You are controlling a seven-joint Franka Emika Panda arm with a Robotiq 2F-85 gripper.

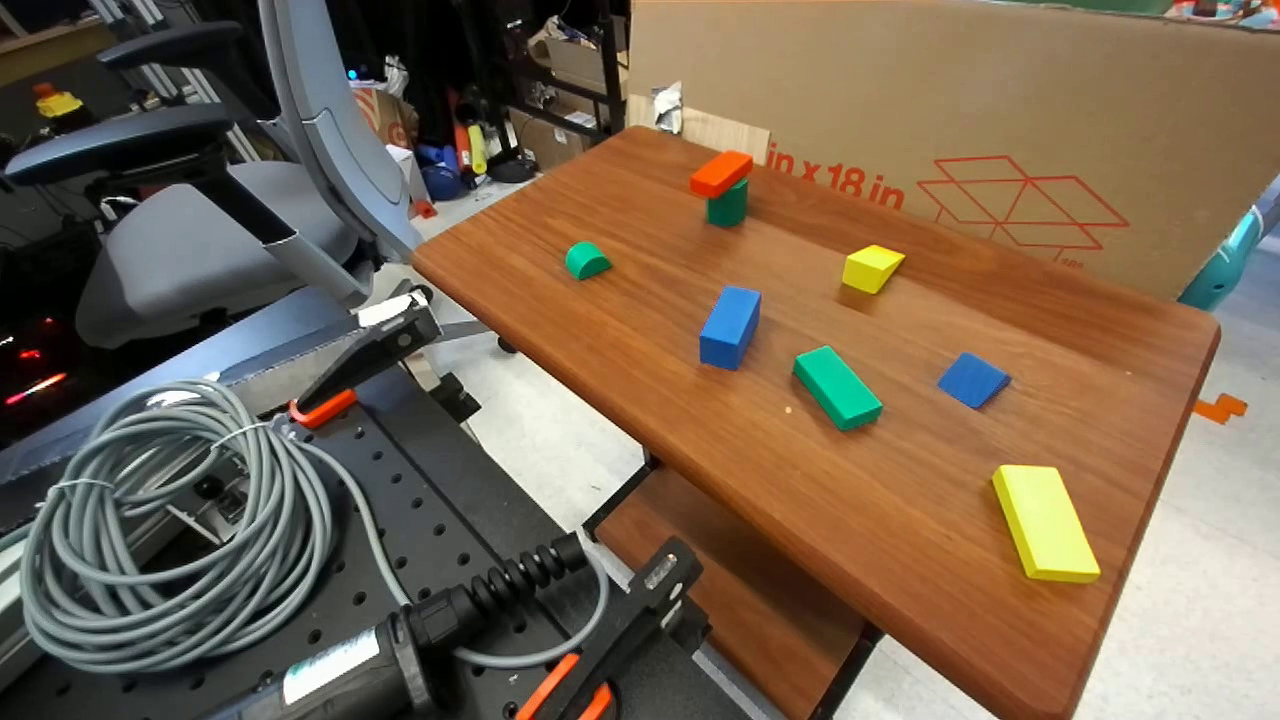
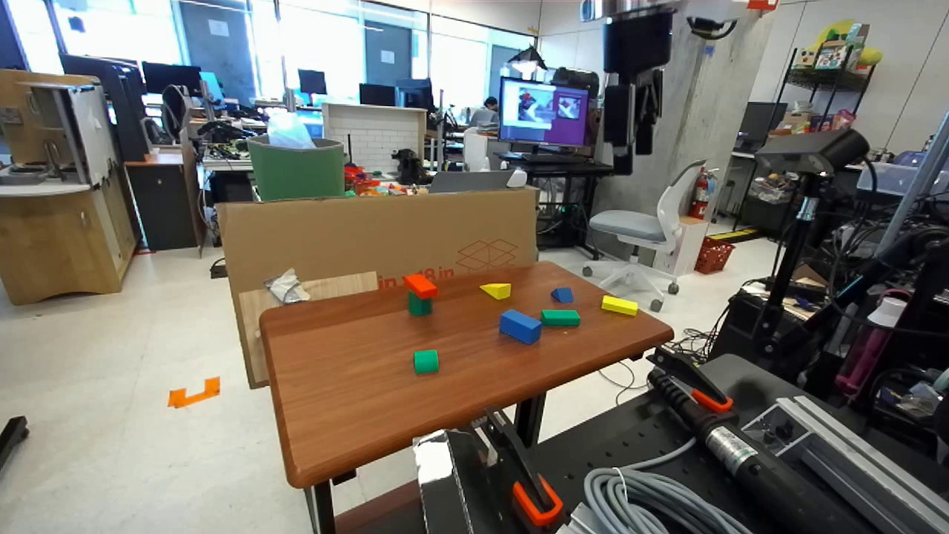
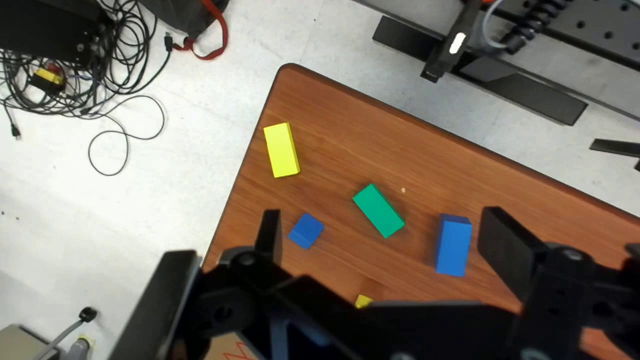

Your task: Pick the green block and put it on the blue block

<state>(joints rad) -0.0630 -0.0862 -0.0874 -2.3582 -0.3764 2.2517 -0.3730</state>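
Note:
The green block (image 1: 838, 388) lies flat on the wooden table, and it also shows in an exterior view (image 2: 560, 318) and in the wrist view (image 3: 378, 210). The chunky blue block (image 1: 730, 328) lies beside it with a small gap; it also shows in an exterior view (image 2: 520, 326) and in the wrist view (image 3: 453, 246). My gripper (image 3: 382, 218) is open and empty, high above the table, with both blocks showing between its fingers in the wrist view. The gripper (image 2: 634, 141) hangs at the top in an exterior view.
On the table (image 1: 560, 200) are a smaller blue piece (image 1: 973, 380), a yellow block (image 1: 1045, 522), a yellow wedge (image 1: 872, 268), a green half-round (image 1: 587, 260) and an orange block (image 1: 722, 173) atop a green piece (image 1: 727, 205). A cardboard sheet (image 1: 900, 90) stands along the table's edge.

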